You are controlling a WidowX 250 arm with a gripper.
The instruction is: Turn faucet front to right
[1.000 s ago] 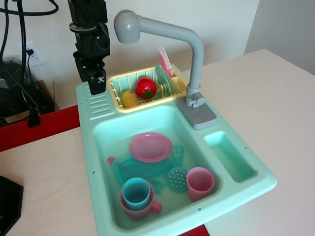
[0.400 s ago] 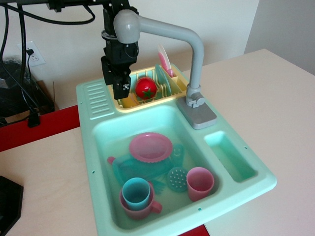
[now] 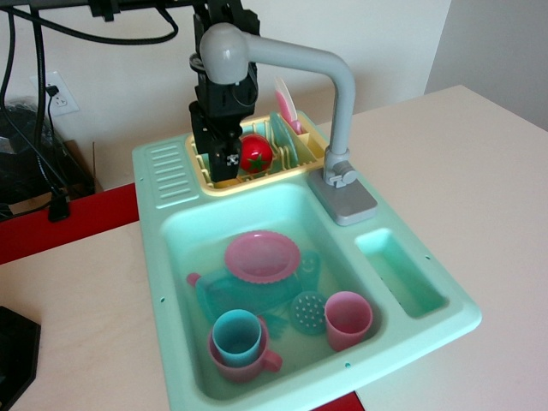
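Observation:
The grey faucet (image 3: pixel 341 94) stands on its rectangular base (image 3: pixel 344 199) at the sink's back right. Its bent arm reaches left and ends in a round head (image 3: pixel 224 53) over the yellow dish rack (image 3: pixel 210 178). My black gripper (image 3: pixel 223 163) hangs just behind and below the head, its tip down at the rack's left part beside the red tomato (image 3: pixel 254 154). The head hides part of the gripper body. Its jaws look close together, but I cannot tell if they are open or shut.
The mint toy sink (image 3: pixel 163 282) holds a pink plate (image 3: pixel 262 255), a blue cup (image 3: pixel 236 336) in a pink cup, a pink cup (image 3: pixel 348 318) and teal pieces. Pink and teal plates (image 3: pixel 286 104) stand in the rack. Black cables (image 3: pixel 34 103) hang at left.
My gripper has moved right from the sink's back left corner to behind the faucet head and over the dish rack. The faucet has turned slightly, its head a little to the right and forward.

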